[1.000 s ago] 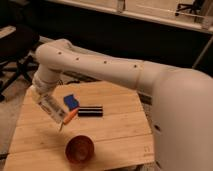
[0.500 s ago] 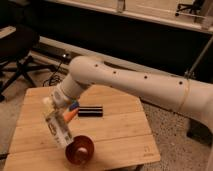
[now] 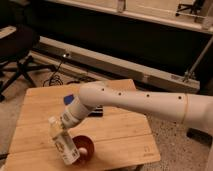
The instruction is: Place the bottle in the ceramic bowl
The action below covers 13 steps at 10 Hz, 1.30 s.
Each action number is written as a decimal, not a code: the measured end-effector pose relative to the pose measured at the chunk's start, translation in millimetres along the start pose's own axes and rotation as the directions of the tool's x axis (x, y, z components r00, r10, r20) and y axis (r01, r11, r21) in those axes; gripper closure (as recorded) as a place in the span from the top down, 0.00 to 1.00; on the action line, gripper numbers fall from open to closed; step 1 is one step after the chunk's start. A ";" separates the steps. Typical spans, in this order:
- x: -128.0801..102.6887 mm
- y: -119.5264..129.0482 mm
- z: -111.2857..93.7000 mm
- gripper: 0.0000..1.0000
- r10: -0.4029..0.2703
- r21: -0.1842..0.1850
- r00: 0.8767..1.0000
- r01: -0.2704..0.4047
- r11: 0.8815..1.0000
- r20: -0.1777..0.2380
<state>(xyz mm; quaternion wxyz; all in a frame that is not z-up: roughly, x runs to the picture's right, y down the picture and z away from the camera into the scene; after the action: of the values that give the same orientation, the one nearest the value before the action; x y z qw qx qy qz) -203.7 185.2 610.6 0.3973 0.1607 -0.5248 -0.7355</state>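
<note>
The gripper (image 3: 64,142) is over the front part of the wooden table (image 3: 125,135). It is tilted, with its pale end up and to the left. Its lower end sits over the left rim of the ceramic bowl (image 3: 86,146). I cannot tell if it holds the bottle. Behind it, the white arm (image 3: 145,102) reaches in from the right. A black cylinder (image 3: 96,111) and something blue (image 3: 68,100) lie farther back. An office chair (image 3: 17,52) stands far left.
</note>
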 end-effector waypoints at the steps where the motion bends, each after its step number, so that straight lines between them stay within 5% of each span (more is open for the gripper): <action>1: -12.8 9.3 6.9 0.00 -0.008 -0.004 1.000 0.008 1.000 0.030; 2: -22.9 15.0 11.8 0.01 -0.008 -0.004 0.998 0.009 1.000 0.054; 5: -47.0 34.7 19.1 0.27 0.013 -0.017 0.994 -0.011 1.000 0.105; 9: -24.0 47.7 9.6 0.69 0.021 -0.076 0.998 -0.016 0.997 0.059; 11: -11.5 45.1 6.4 0.80 0.017 -0.079 0.999 -0.015 0.997 0.034; 13: -8.8 37.9 9.3 0.80 0.019 -0.060 0.999 -0.017 0.998 0.033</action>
<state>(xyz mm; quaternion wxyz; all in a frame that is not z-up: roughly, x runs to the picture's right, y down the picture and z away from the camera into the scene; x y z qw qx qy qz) -188.5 192.7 646.8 0.3998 0.1319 -0.5106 -0.7497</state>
